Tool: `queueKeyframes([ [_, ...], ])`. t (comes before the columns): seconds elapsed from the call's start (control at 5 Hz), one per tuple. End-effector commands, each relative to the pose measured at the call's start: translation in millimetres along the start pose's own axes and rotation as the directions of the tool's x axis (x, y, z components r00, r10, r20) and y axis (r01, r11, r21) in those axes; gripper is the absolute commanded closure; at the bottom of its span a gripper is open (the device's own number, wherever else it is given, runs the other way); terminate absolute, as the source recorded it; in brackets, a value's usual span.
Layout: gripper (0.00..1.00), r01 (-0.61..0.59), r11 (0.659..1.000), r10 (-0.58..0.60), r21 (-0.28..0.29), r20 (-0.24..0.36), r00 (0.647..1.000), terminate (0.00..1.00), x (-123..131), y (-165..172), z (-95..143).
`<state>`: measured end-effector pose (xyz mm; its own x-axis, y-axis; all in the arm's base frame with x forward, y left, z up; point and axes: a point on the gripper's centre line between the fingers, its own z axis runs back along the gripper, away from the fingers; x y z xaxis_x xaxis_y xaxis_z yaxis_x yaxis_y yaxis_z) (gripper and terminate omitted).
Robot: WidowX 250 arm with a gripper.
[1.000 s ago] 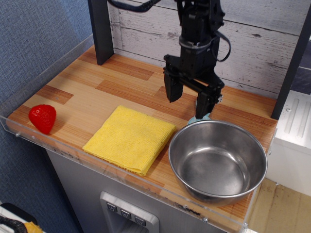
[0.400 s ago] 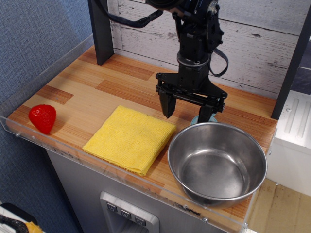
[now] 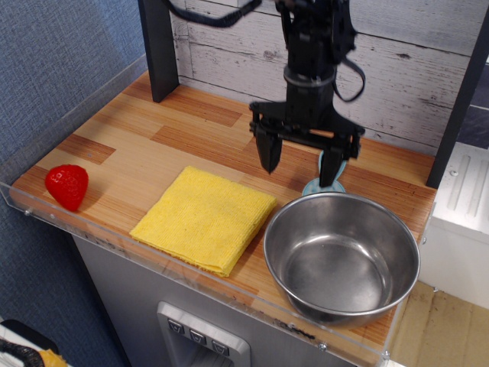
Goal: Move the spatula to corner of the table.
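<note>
I am working in front of a whitewashed plank wall [image 3: 428, 69] with a blue textured wall [image 3: 53, 53] running along my left, a dark post [image 3: 159, 46] standing at the back, a grey cabinet front [image 3: 145, 306] showing below, and pale flooring [image 3: 451, 329] lying at lower right.

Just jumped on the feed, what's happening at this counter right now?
The arm's gripper hangs with jaws spread wide over the back of the table, holding nothing. The spatula lies under its right finger, mostly hidden behind the steel bowl. A yellow cloth and a strawberry sit untouched.
</note>
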<state>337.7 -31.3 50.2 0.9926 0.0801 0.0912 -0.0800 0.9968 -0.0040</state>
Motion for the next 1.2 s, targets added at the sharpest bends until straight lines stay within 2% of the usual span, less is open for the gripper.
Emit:
queueKeyframes([
  [0.0,0.00,-0.032,0.999,0.035,-0.045,0.076,0.997,0.00,26.2,-8.0,32.6],
  [0.4,0.00,0.048,0.997,-0.049,-0.060,-0.012,0.999,0.00,24.8,-27.8,18.5],
  [0.6,0.00,0.092,0.991,-0.091,-0.097,0.005,0.996,0.00,16.5,-20.3,6.5],
  [0.8,0.00,0.099,0.992,-0.103,-0.078,-0.047,0.994,0.00,10.3,-13.9,-6.7],
  [1.0,0.00,0.109,0.992,-0.113,-0.065,-0.056,0.992,0.00,4.8,-14.8,-13.5],
])
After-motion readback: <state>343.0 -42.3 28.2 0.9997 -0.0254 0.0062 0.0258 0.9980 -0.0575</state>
